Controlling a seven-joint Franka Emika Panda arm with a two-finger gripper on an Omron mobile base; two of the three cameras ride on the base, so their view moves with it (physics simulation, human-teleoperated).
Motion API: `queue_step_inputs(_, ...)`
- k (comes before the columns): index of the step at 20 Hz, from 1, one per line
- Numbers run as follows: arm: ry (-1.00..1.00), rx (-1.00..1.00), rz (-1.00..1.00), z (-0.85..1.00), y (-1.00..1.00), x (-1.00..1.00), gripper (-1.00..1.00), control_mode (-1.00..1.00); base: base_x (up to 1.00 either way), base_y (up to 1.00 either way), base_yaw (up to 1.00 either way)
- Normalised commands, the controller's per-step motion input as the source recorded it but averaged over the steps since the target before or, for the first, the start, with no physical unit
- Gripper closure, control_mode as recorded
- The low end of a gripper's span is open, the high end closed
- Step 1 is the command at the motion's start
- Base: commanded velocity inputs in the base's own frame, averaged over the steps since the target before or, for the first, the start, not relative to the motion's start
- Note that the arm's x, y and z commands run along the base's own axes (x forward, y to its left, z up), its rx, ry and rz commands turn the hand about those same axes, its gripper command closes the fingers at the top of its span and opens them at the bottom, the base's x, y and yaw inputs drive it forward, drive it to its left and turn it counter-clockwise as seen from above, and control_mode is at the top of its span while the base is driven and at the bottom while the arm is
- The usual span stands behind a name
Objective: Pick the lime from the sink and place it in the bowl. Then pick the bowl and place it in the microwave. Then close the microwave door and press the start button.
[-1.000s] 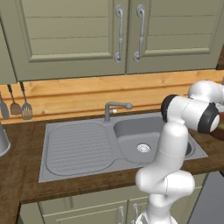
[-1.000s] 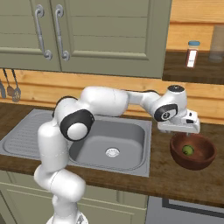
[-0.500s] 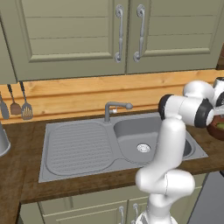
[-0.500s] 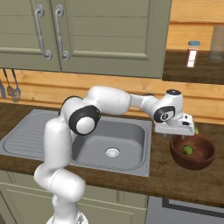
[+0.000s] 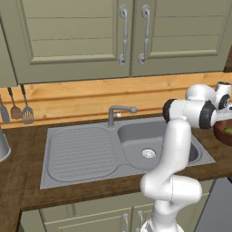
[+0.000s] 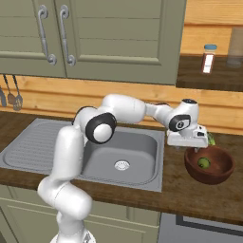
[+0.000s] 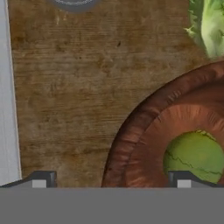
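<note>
The dark-brown bowl [image 6: 216,168] stands on the wooden counter right of the sink [image 6: 121,149], with the lime [image 6: 204,162] lying inside it. My gripper [image 6: 189,147] hangs low over the bowl's sink-side rim. In the hand view my gripper [image 7: 110,180] is open. One fingertip [image 7: 39,180] is outside the bowl [image 7: 131,131] over bare counter. The other sits inside, close to the lime [image 7: 194,156]. Nothing is held. The bowl [image 5: 225,131] also peeks in at the right edge of the left base view. The microwave and its door are out of view.
A leafy green vegetable [image 6: 210,139] lies just behind the bowl, also seen as pale leaves [image 7: 210,24]. The faucet [image 5: 118,111] rises behind the basin. Utensils [image 5: 27,113] hang at the far left. A spice jar [image 6: 207,58] stands on the upper shelf.
The hand has sunk a little and shifted toward the bowl's sink-side rim. The lime stays in the bowl and the bowl has not moved.
</note>
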Motion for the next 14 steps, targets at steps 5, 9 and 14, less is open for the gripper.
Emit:
queue_step_inputs(5, 0.08, 0.06, 0.08, -0.35, -0.05, 0.01, -1.0, -1.0, 0.0, 0.0, 0.0)
queue_step_inputs(9, 0.09, 0.02, 0.07, -0.34, -0.1, 0.0, 1.0, -1.0, 0.0, 0.0, 0.0)
queue_step_inputs(14, 0.04, 0.02, 0.07, -0.17, -0.05, 0.0, 1.0, -1.0, 0.0, 0.0, 0.0)
